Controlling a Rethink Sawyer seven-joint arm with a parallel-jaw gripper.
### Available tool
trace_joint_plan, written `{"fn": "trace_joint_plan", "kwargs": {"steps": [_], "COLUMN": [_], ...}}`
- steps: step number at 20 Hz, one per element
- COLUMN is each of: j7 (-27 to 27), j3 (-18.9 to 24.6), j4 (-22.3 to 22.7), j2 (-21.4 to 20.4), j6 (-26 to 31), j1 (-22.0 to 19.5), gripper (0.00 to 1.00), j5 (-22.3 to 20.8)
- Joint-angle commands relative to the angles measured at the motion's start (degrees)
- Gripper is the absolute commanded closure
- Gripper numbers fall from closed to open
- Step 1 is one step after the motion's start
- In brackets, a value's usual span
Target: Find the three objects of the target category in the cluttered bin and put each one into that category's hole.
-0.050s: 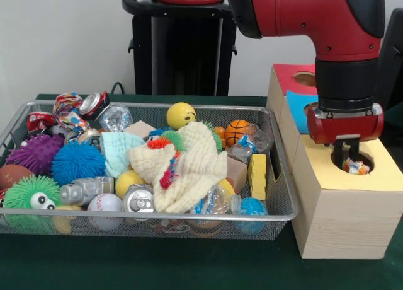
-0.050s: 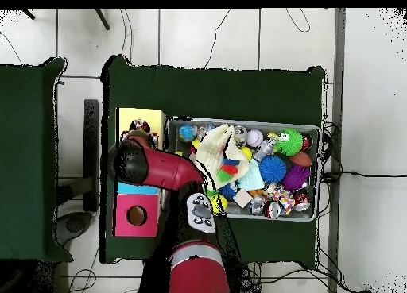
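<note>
My gripper (image 1: 347,159) hangs at a slight tilt over the round hole in the yellow top (image 1: 378,170) of the wooden box, its tips dipped into the hole. A small crinkled, multicoloured object (image 1: 357,168) lies in that hole right at the tips; I cannot see whether it is held. In the overhead view the arm covers the gripper above the yellow section (image 2: 139,117). The wire bin (image 1: 189,106) is packed with balls, spiky toys, crushed cans, crumpled clear plastic and cloths.
Behind the yellow section the box has a blue section (image 1: 296,107) and a red section (image 1: 293,75) with its own hole. A cream cloth (image 1: 189,170) lies over the bin's middle. A silver can (image 1: 138,200) and a baseball (image 1: 104,203) lie at the front.
</note>
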Motion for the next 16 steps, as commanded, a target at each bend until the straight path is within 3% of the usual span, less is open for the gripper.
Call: {"fn": "trace_joint_plan", "kwargs": {"steps": [1, 9, 13, 14, 16], "j7": [13.7, 14.8, 15.0, 14.8, 14.7], "j3": [5.3, 5.3, 2.7, 1.7, 0.9], "j4": [4.9, 4.0, 3.1, 2.7, 2.4], "j2": [4.3, 5.0, 4.7, 4.8, 4.8], "j6": [-3.2, -5.5, -3.1, -2.4, -1.7], "j1": [-2.5, -2.3, -0.2, 0.5, 1.0], "gripper": [1.00, 1.00, 1.00, 0.00, 0.00], "j5": [-0.6, 0.5, 2.5, 2.7, 3.0]}}
